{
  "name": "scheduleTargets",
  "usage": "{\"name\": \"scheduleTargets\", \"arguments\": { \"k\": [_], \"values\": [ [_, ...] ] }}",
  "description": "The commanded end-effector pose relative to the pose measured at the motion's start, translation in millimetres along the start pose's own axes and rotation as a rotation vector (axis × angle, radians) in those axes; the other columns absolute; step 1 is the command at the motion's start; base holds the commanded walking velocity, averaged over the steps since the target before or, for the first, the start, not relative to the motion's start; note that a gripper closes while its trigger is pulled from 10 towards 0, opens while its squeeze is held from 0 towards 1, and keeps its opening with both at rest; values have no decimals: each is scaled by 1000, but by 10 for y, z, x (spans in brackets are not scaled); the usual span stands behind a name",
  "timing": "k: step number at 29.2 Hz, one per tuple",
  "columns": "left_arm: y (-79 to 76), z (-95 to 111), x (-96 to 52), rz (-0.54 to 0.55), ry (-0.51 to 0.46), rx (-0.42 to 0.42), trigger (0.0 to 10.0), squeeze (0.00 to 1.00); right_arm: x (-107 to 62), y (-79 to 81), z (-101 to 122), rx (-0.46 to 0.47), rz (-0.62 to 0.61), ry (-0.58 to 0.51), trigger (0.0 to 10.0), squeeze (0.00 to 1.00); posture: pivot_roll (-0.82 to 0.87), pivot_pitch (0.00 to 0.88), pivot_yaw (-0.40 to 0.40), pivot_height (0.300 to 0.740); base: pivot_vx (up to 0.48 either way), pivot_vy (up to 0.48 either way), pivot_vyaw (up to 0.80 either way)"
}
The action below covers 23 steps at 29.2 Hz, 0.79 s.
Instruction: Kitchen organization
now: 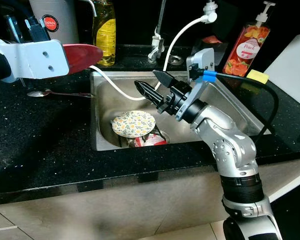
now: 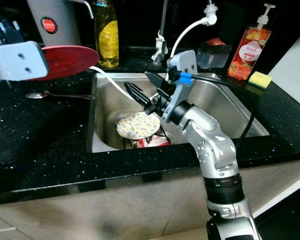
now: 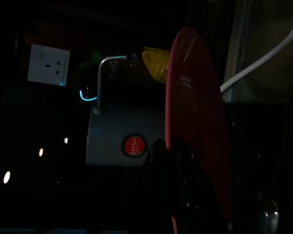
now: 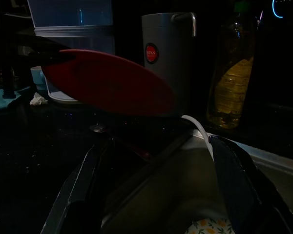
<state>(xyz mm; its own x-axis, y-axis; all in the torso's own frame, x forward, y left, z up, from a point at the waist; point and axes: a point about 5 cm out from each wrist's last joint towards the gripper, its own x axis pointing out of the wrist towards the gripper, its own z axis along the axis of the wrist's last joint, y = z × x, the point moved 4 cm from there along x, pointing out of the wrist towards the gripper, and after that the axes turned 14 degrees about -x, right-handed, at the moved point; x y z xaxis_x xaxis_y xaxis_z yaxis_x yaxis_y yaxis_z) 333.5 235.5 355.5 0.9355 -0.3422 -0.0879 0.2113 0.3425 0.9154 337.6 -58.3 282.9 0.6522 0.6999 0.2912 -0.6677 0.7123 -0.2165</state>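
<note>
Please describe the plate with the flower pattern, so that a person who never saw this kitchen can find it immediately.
Start at the steel sink set in the black countertop. The floral plate lies in the basin's lowest part, over red and white things, just below the open right gripper. It is pale with small yellow and green flowers, unlike the plain red plate that the left gripper holds above the counter.

Red plate [image 2: 65, 60]. Floral plate [image 1: 133, 123]: cream, yellow-and-green flower print. Sink [image 1: 230, 102]: bare steel. Counter [image 1: 40, 135]: black, white-speckled. Soap bottle [image 1: 104, 31]: yellow liquid. Pump bottle [image 1: 246, 47]: orange-red (peach label). Sponge [image 1: 257, 76]: yellow. Hose [image 1: 182, 32]: white. Canister [image 2: 55, 20]: grey, red badge.
</note>
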Motion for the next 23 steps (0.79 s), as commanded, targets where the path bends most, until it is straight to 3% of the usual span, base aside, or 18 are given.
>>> {"name": "scheduleTargets", "arguments": {
  "k": [1, 2, 8, 12, 15, 18, 23],
  "values": [
    [74, -68, -89, 3, 57, 39, 10000, 0, 17, -18, 1, 6, -1, 3, 10000, 0, 99, 0, -87, 740, 0, 0, 0],
    [74, -68, -89, 3, 57, 39, 10000, 0, 17, -18, 1, 6, -1, 3, 10000, 0, 99, 0, -87, 740, 0, 0, 0],
    [-7, -515, -127, -20, 251, 78, 10000, 0, 10, -27, 2, 4, -4, 2, 10000, 0, 99, 0, -88, 740, 0, 0, 0],
    [-83, -590, -115, -42, 266, 63, 10000, 0, 12, -25, 5, 4, -1, 1, 10000, 0, 99, 0, -90, 740, 0, 0, 0],
    [-167, -604, -110, -75, 261, 28, 10000, 0, 13, -24, 7, 4, 1, 1, 10000, 0, 96, 0, -90, 740, 0, 0, 0],
    [-238, -449, -110, -115, 180, -50, 10000, 0, 8, -28, 8, 2, 2, 2, 10000, 0, 95, 0, -91, 740, 0, 0, 0],
    [-220, -307, -122, -120, 117, -71, 10000, 0, 4, -27, 6, 1, 3, 3, 10000, 0, 95, 0, -91, 740, 0, 0, 0]
  ]
}}
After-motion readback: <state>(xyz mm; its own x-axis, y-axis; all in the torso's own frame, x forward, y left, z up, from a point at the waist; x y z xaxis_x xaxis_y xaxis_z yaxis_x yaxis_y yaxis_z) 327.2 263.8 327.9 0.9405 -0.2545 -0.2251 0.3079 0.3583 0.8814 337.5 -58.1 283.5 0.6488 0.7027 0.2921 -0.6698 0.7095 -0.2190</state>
